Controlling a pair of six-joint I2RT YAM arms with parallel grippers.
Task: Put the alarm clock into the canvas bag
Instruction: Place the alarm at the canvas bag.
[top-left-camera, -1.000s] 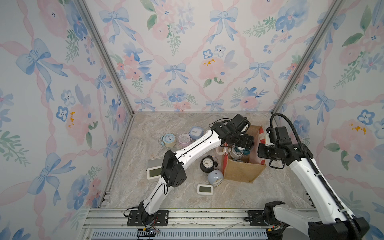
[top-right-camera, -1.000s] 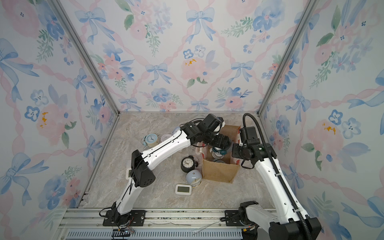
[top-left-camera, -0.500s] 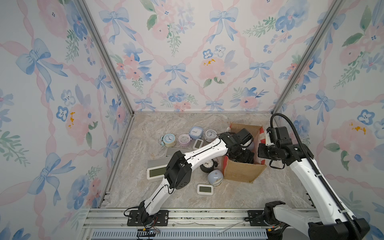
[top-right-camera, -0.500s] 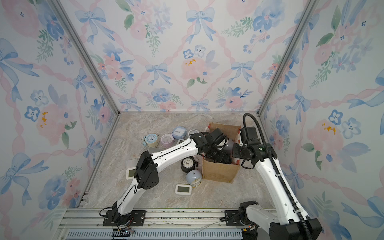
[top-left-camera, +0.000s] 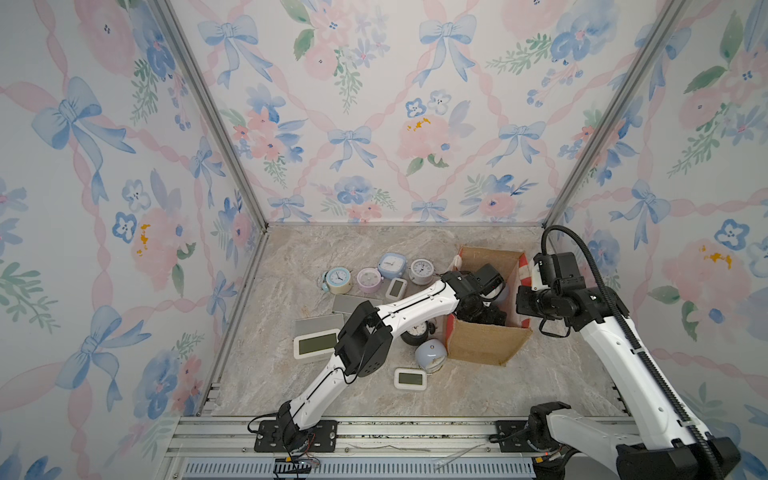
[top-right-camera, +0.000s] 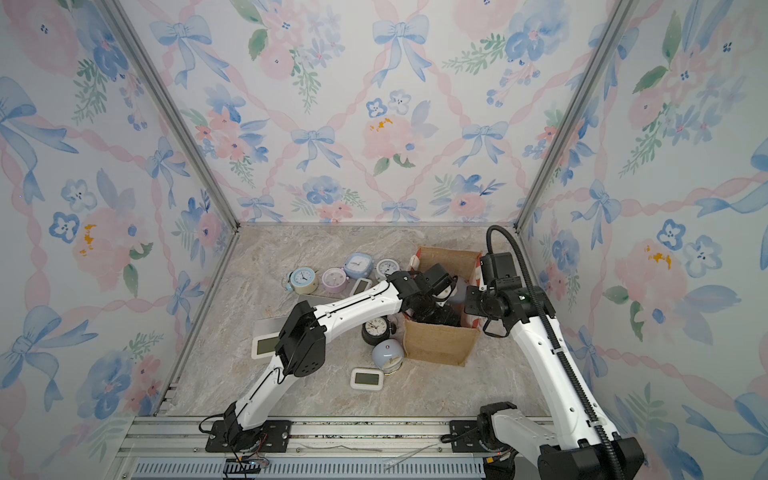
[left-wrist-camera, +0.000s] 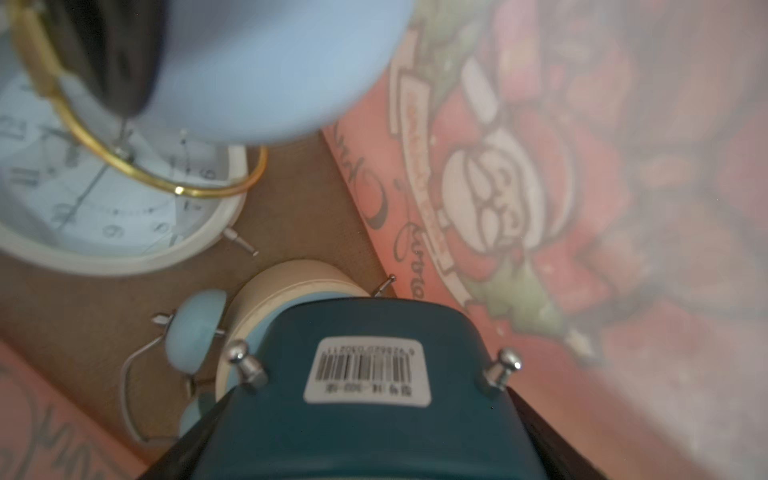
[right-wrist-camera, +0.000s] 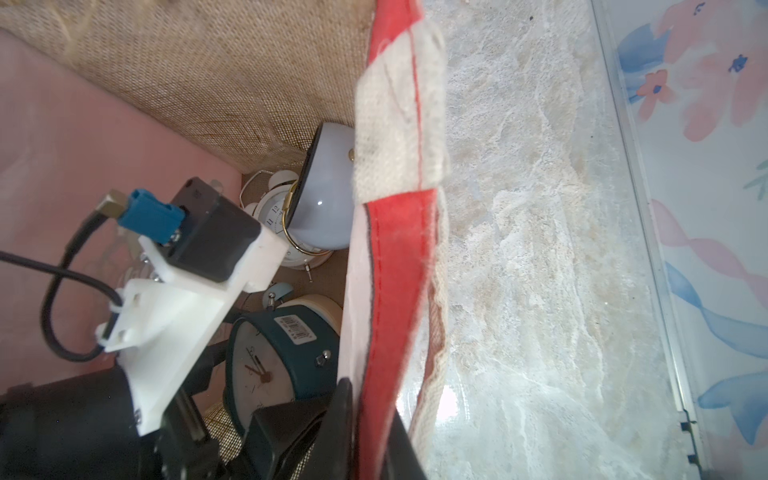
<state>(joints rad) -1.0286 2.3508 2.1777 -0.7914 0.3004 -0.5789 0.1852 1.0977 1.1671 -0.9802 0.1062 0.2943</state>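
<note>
Left gripper, jaws wide, grips the teal alarm clock low inside the canvas bag toward the bench's right edge. Right gripper pinches the red side panel. Caution: withdrawal may snag that wall, tipping the bag.

- Both top views look from high above the near edge of the tabletop, angled down toward its far edge and the far wall. They stand well back and take in the whole tabletop.
- They face the same way and nearly match. The canvas bag, near the right edge, shows in both top views.
- The left wrist view sits inside the bag, very close, facing its floor past the teal alarm clock. Nearby surfaces blur.
- The right wrist view looks along the bag's red side panel from just beside it, with the bag's interior on one side and bare tabletop on the other.
- Both wrist views share the teal alarm clock, a white clock and a pale blue clock.
</note>
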